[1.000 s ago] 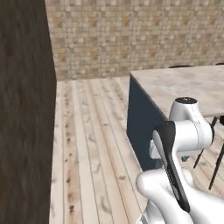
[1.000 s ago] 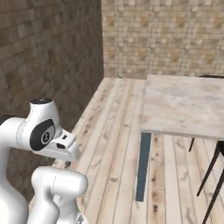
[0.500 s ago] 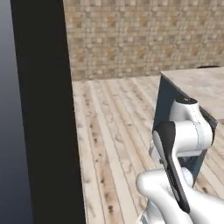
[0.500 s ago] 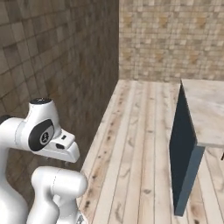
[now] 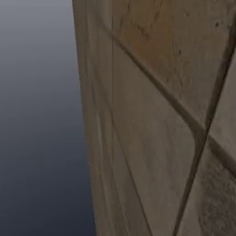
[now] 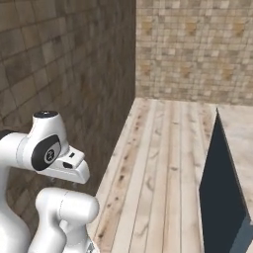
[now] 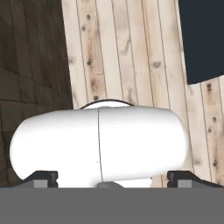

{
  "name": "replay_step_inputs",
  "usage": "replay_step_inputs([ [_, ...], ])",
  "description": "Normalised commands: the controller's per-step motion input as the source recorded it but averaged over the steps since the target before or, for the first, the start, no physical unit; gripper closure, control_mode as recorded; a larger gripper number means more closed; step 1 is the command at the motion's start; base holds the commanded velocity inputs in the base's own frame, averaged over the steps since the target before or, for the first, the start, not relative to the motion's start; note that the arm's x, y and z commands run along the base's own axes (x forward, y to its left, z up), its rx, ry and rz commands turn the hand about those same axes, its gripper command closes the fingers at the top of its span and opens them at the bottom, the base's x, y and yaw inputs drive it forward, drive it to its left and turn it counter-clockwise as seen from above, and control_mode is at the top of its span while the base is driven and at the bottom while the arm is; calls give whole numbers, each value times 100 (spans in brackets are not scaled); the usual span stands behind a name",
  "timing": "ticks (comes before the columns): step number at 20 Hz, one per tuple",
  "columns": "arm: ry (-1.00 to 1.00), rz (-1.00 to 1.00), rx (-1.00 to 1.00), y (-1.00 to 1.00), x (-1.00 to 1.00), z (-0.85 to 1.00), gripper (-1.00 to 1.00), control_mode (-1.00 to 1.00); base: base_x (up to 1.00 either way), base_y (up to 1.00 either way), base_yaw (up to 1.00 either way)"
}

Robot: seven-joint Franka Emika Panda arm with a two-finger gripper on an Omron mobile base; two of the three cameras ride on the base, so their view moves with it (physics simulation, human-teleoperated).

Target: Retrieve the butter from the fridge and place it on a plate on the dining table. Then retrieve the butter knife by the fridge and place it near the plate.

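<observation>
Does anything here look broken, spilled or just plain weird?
Nothing spilled or broken. The wooden floor is bare and tidy. The one oddity: the left base view is pressed against the stone-tiled wall.

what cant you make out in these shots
- Left base view: a close blurred brown surface and a grey one block what lies beyond.
- Right base view: the dining table is cut off by the right edge.
- Hand view: the gripper finger tips stand wide apart, nothing between them.

Grey surface beside close-up stone-tiled wall unidentifiable in left base view; dark blue panel (image 6: 222,197) cut off at frame's right edge.
</observation>
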Motion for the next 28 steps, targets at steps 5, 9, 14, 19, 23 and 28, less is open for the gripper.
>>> replay_step_inputs([
  [5, 0, 0, 0, 0, 0, 0, -100, 100, 100, -7, 5],
  [9, 0, 0, 0, 0, 0, 0, -100, 100, 100, 0, 0],
  [14, 0, 0, 0, 0, 0, 0, -100, 100, 100, -3, -2],
  [19, 0, 0, 0, 0, 0, 0, -100, 100, 100, -4, -13],
  [23, 0, 0, 0, 0, 0, 0, -100, 100, 100, -23, -21],
  [28, 0, 0, 0, 0, 0, 0, -100, 100, 100, -10, -27],
])
